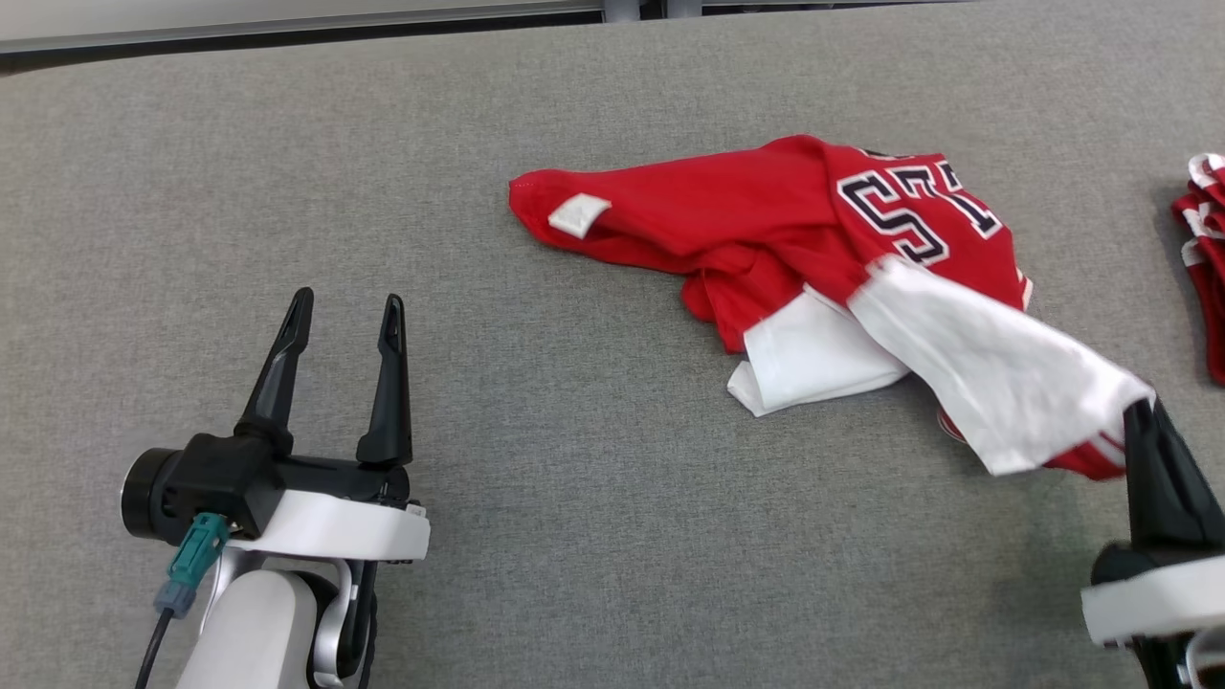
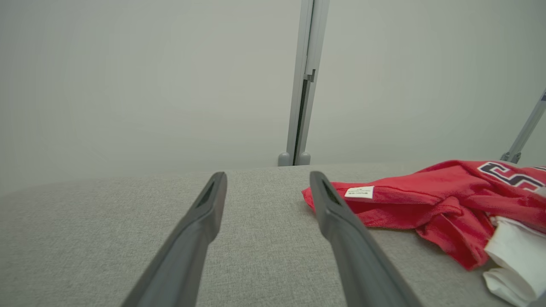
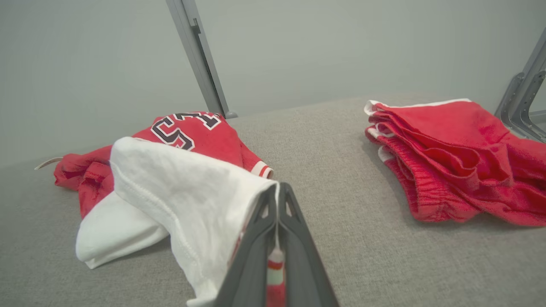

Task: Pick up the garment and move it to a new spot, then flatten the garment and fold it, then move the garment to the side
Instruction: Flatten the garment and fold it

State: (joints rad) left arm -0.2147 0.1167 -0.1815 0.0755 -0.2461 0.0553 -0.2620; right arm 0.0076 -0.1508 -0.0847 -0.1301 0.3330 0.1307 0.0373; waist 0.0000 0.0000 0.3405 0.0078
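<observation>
Right gripper [image 1: 1146,410]: jaws pressed together on the striped cuff of the white sleeve [image 1: 986,373], near the right end of the desk's [image 1: 574,498] near edge. My right wrist view confirms it: cloth is pinched between the two fingers of my right gripper [image 3: 277,189], and the sleeve [image 3: 179,183] rises off the desk toward them.

Left gripper [image 1: 346,301]: jaws spread wide, nothing between them, over the near left part of the desk, well apart from the cloth.

Garment [image 1: 766,211]: a red jersey, crumpled, lying right of the desk's centre. Its long axis runs from the cuff I hold at the near right, up and leftward to the red end bearing a white label [image 1: 579,213]. That end points toward the far left. From my left wrist, the garment [image 2: 405,200] lies ahead and to the right of my left gripper [image 2: 268,177], with the label [image 2: 359,192] on its nearest end.

Second red garment [image 1: 1208,249]: at the desk's right edge, apart from the jersey.

Assessment: the right arm is plainly the nearer and already has its hold. Any pull would likely trail the body along that diagonal. The labelled end is the left arm's natural reach.
</observation>
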